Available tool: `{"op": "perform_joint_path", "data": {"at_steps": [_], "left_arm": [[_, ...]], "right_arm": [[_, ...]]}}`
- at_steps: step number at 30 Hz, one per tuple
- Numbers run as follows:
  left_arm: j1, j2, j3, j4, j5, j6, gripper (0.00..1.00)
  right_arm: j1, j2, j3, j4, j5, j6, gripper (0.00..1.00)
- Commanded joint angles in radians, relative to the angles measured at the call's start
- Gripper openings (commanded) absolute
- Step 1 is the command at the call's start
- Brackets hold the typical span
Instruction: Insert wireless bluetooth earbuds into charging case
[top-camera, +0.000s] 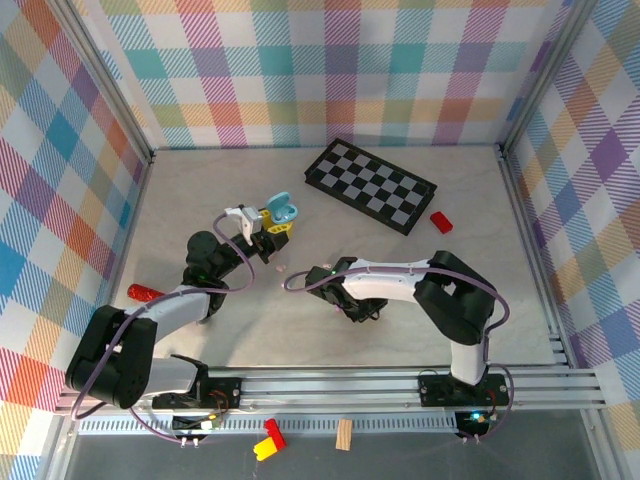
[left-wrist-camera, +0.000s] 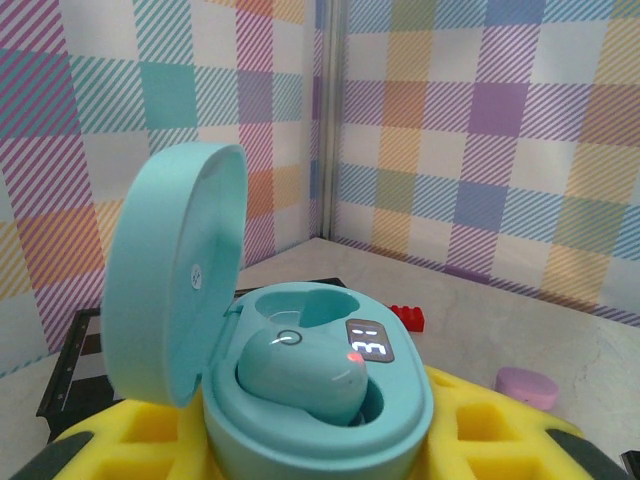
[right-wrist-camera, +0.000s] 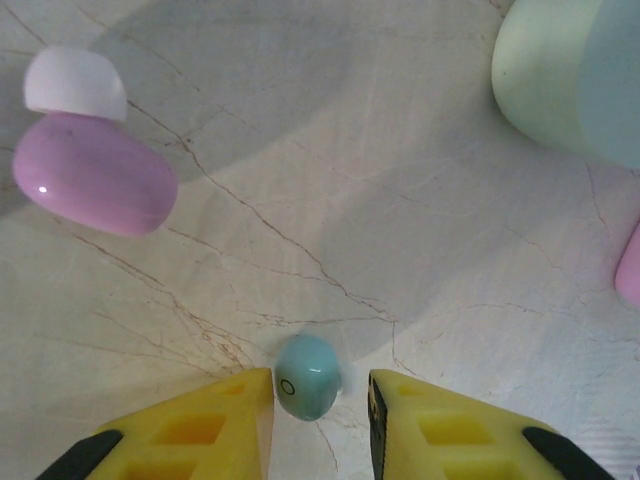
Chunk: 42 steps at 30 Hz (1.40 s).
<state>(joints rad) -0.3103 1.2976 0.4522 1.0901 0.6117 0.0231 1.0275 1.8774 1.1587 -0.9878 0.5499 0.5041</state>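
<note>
Right wrist — teal earbud (right-wrist-camera: 307, 377), between parted jaws

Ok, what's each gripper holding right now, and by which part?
The left gripper holds the open teal charging case by its lower shell, lid up. The right gripper holds nothing: its open fingers straddle a teal earbud lying on the table.

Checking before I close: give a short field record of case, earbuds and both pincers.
charging case: teal, lid open, gripped by left pincer
seated earbud: teal, in one slot; other slot empty
loose earbud: teal, on table, between right pincer fingers
right pincer: open
</note>
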Motion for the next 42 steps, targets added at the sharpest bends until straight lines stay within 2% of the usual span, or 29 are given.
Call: {"op": "perform_joint_path", "data": {"at_steps": [1,16,21,31,42], "left_arm": [[0.011,-0.03,-0.009,-0.001,0.02,0.019,0.31],[0.011,-0.034,-0.012,-0.013,0.028,0.023,0.31],[0.011,-0.028,-0.011,-0.023,0.043,0.03,0.31],[-0.008,0.005,-0.007,-0.016,0.083,0.049,0.31],[-0.151,0.052,0.025,-0.071,0.157,0.115,0.31]], "right_arm": [[-0.003,0.024,-0.001,-0.009,0.006,-0.02,0.3],[-0.013,0.028,-0.012,-0.025,0.028,-0.009,0.19],[-0.019,-0.054,-0.036,0.003,0.003,-0.009,0.19],[-0.077,-0.443,-0.108,0.115,-0.198,-0.009,0.19],[-0.261,-0.741,-0.112,0.331,-0.68,-0.002,0.2]]}}
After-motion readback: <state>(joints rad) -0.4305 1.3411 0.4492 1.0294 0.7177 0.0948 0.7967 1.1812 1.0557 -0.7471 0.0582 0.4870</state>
